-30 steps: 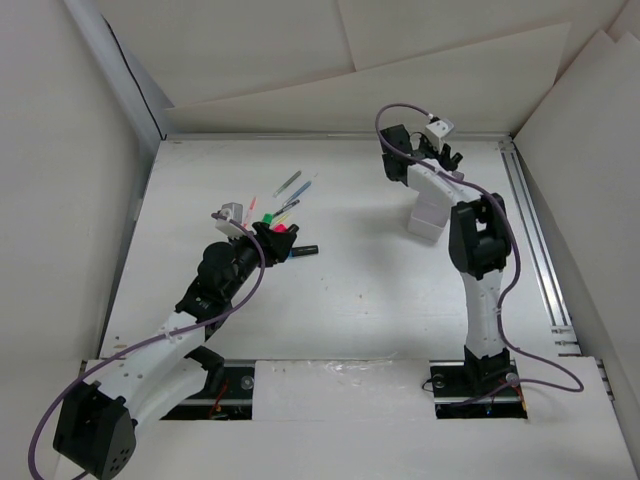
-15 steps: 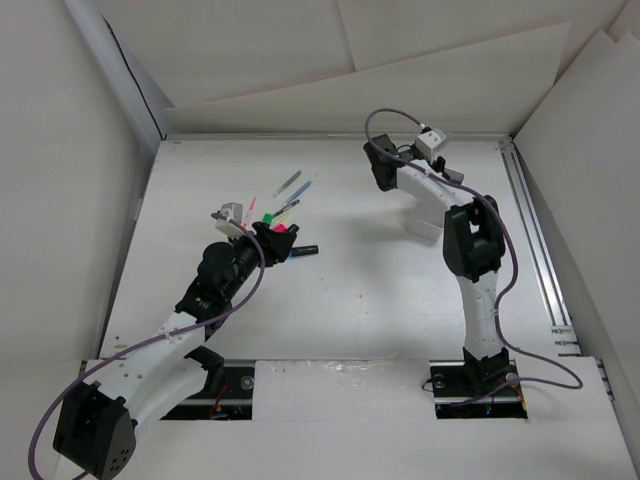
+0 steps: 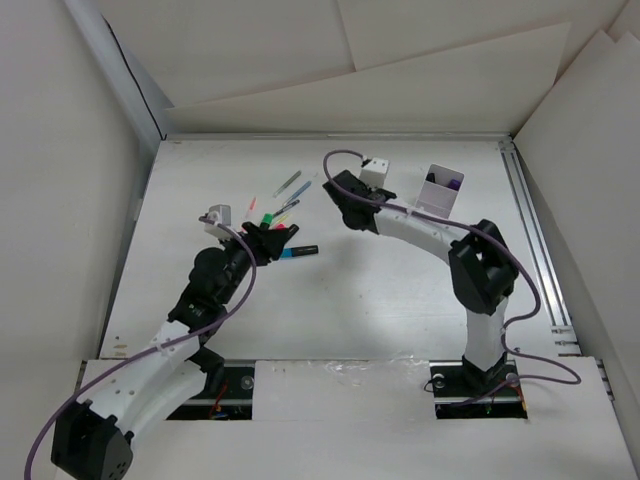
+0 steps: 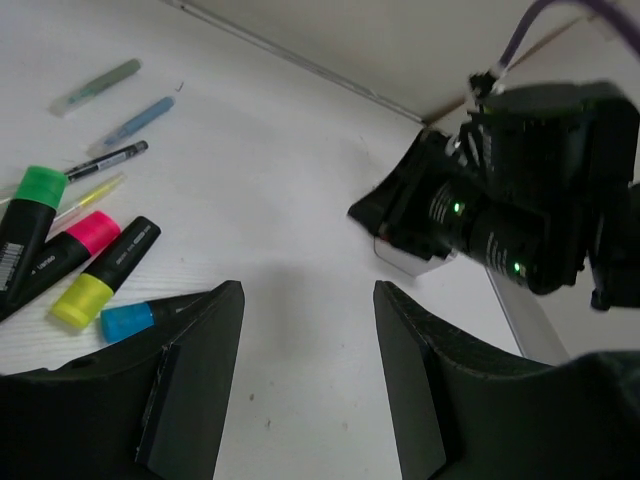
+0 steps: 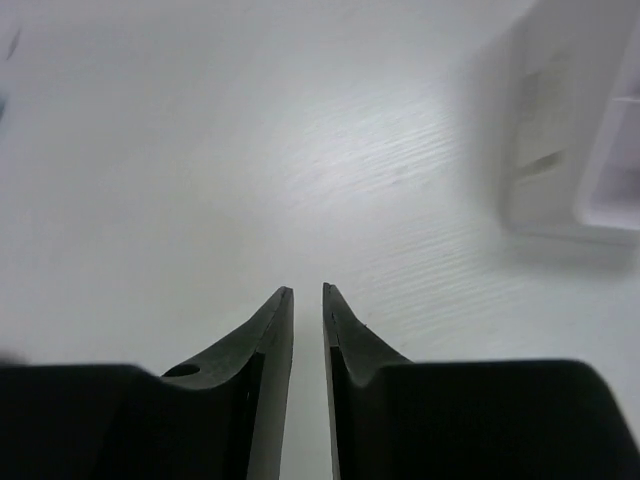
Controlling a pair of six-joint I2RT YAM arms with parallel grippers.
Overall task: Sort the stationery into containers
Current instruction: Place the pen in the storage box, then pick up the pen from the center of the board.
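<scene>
Right gripper point(image 5: 305, 292): swung from box point(image 3: 437, 193) toward highlighters point(image 3: 280, 235) at 9 o'clock, fingers nearly closed, empty. Left gripper point(image 4: 305, 300): half-open, empty.

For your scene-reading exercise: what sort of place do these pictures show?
Probably a robotics test cell: a white table walled by plain white boards, two bolted arms, with highlighters and a compartment box set out.

The table point(image 5: 200, 150) looks like a smooth white panel, slightly shiny with no grain showing. Highlighters point(image 4: 95, 270) are smooth plastic, black bodies slightly shiny; the box point(image 5: 590, 130) is pale, smooth plastic, and the gripper fingers point(image 4: 195, 385) are matt black.
</scene>
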